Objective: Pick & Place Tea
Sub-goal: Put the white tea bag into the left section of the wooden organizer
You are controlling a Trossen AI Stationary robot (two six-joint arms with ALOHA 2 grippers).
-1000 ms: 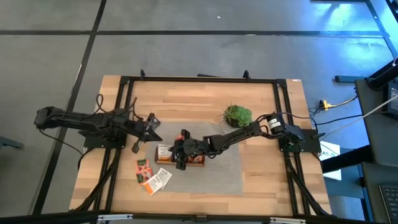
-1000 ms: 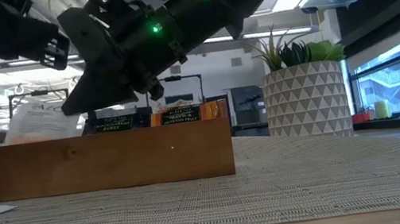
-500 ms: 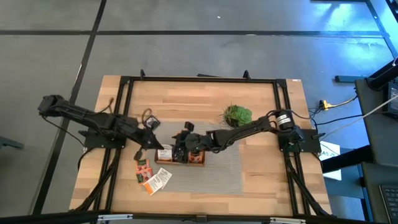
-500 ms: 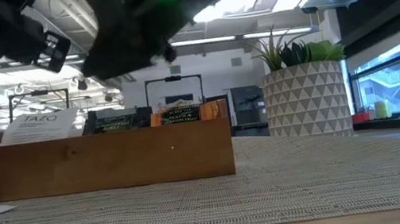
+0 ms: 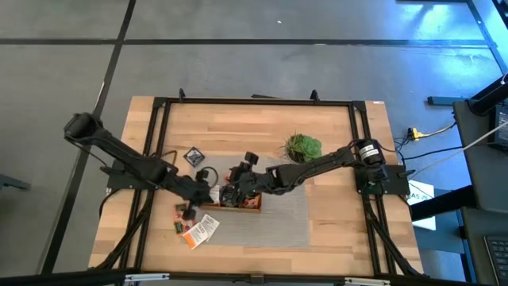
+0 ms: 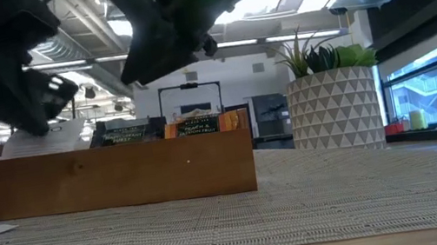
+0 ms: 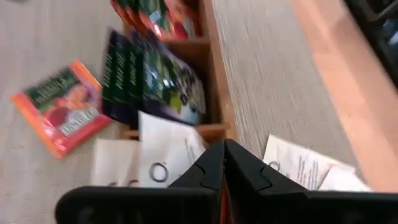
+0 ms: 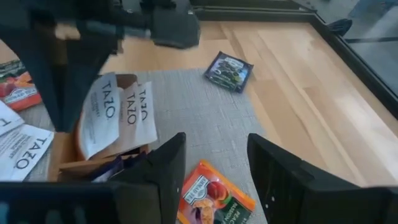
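Observation:
The wooden tray (image 5: 242,205) lies on the grey mat, with white (image 8: 118,112), dark (image 7: 149,81) and red-orange (image 7: 155,15) tea sachets standing in its compartments. An orange sachet (image 8: 208,199) lies flat on the mat beside the tray. My right gripper (image 8: 214,174) hangs open above that sachet, a finger on either side, apart from it. My left gripper (image 7: 224,165) is shut over the tray's left end with nothing plainly held. More sachets (image 5: 194,224) lie on the mat near the tray, and a dark one (image 5: 193,156) on the bare wood.
The potted plant (image 5: 303,146) stands on the table's far right of the tray, close beside my right arm. The black frame rails (image 5: 159,159) run along both sides. Both arms crowd the tray from opposite sides. Open mat lies right of the tray (image 5: 286,218).
My left arm has stretched out from the table's left side toward the tray, its gripper now over the tray's left end. My right gripper has risen from the tray and drawn back a little toward the far edge.

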